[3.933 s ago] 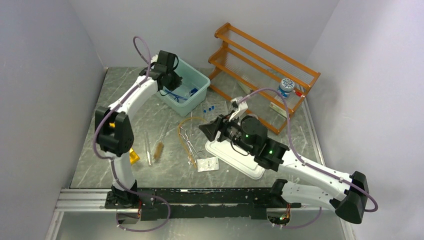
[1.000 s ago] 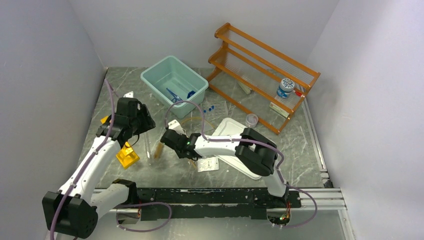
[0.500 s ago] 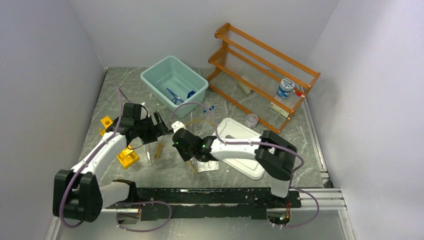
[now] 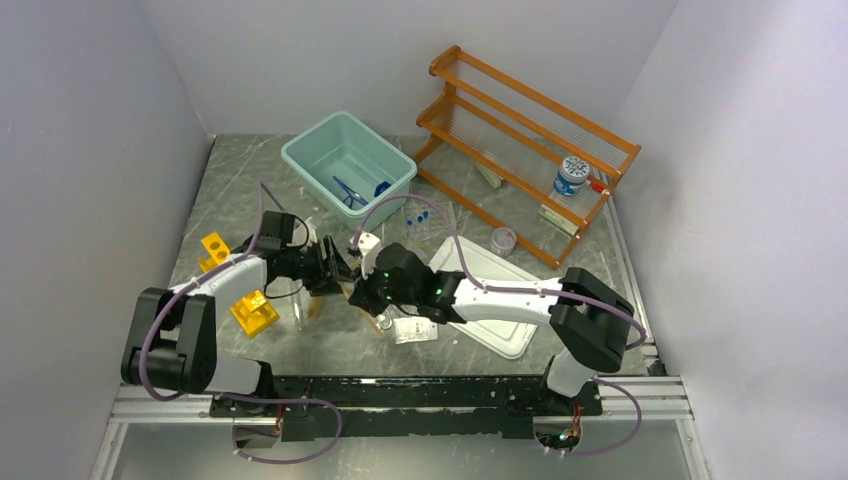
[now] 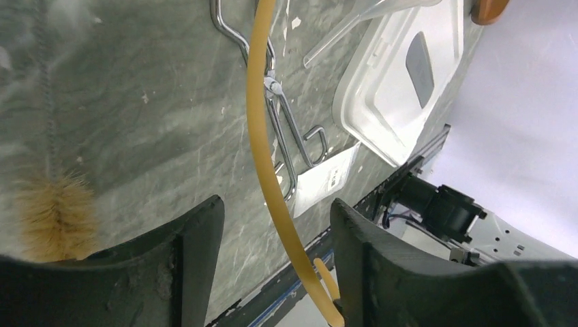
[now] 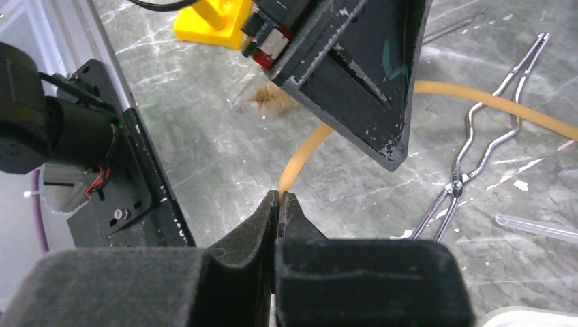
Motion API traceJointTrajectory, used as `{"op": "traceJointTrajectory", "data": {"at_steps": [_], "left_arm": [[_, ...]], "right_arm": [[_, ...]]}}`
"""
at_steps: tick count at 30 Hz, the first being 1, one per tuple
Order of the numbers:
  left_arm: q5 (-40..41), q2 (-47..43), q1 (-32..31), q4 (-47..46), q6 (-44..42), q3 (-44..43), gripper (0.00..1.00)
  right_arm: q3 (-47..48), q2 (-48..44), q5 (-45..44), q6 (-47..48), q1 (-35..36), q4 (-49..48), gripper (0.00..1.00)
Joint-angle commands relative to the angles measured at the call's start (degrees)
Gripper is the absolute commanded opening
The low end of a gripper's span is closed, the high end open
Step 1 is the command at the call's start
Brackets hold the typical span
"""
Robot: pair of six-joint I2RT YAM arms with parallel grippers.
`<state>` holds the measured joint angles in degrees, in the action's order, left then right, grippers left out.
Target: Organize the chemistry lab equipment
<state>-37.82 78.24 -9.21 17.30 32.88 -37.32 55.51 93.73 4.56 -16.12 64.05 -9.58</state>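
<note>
My right gripper [image 6: 279,196] is shut on one end of the amber rubber tubing [image 6: 304,152], held above the table. The tubing [image 5: 256,136] runs up between the fingers of my left gripper [image 5: 276,204], which is open and straddles it without pinching. Both grippers meet mid-table, the left gripper [image 4: 335,272] just left of the right gripper [image 4: 361,290]. Metal tongs [image 5: 286,129] lie under the tubing. The brush [image 5: 54,218] lies to the left, beside a glass tube [image 4: 296,305] and the yellow test-tube rack [image 4: 253,312].
A teal bin [image 4: 300,165] at the back holds blue-framed goggles [image 4: 350,190]. The orange shelf [image 4: 520,130] at the back right carries a small jar [image 4: 572,175]. A white tray [image 4: 505,325] lies right of centre. Blue-capped vials [image 4: 420,215] lie behind the grippers.
My left gripper has come from over the bin to meet the right gripper and now straddles the tubing. The right gripper has shut on the tubing's end and drawn it up off the table.
</note>
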Motion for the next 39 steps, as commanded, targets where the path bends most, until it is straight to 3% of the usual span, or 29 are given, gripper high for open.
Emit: {"op": "traceJointTrajectory", "data": {"at_steps": [1, 5, 7, 8, 9, 10, 14, 17, 22, 27, 33, 39], "left_arm": [[-8.59, 3.21, 0.34, -7.86, 5.3, 1.9, 0.56], [-9.18, 3.92, 0.34, -9.35, 6.4, 1.88, 0.29], [-8.51, 2.82, 0.34, -8.22, 5.78, 0.93, 0.06], [-7.86, 1.89, 0.34, -7.2, 5.15, 0.25, 0.05], [-6.67, 0.55, 0.34, -5.72, 4.23, -0.55, 0.05], [-5.25, -0.91, 0.34, -3.6, 3.35, -1.57, 0.05], [2.58, -9.19, 0.34, 5.77, 0.55, -5.19, 0.05], [7.89, -14.75, 0.34, 11.6, -1.09, -8.49, 0.05], [17.27, -21.19, 0.34, 20.32, -6.13, -17.84, 0.05], [17.13, -23.22, 0.32, 25.09, -11.94, -29.24, 0.05], [14.29, -23.08, 0.34, 18.42, -10.92, -36.53, 0.05], [11.09, -14.68, 0.34, 9.65, -9.46, -46.01, 0.05]], "right_arm": [[-1.78, -2.82, 5.66, 2.03, -0.66, -4.58, 0.0], [-3.34, -4.91, 6.33, 2.37, -1.07, -5.4, 0.0], [-3.72, -5.5, 6.46, 2.3, -1.23, -5.18, 0.0], [-3.69, -5.83, 6.27, 2.01, -1.33, -4.65, 0.0], [-3.55, -6.11, 5.95, 1.41, -1.61, -3.91, 0.0], [-3.47, -6.51, 5.94, 0.78, -1.95, -3.3, 0.06], [-4.36, -9.55, 4.46, -1.07, -2.95, -3.06, 0.44], [-4.51, -12.31, 2.51, -1.97, -3.47, -2.51, 0.59], [-4.3, -17.68, -2.08, -4.89, -3.91, 0.04, 0.64], [-5.41, -23.74, -9.0, -7.57, -4.12, 2.5, 0.65], [-1.56, -27.99, -16.21, -10.39, -5.27, 9.25, 0.64], [-3.0, -32.37, -17.1, -9.55, -5.29, 7.52, 0.64]]}}
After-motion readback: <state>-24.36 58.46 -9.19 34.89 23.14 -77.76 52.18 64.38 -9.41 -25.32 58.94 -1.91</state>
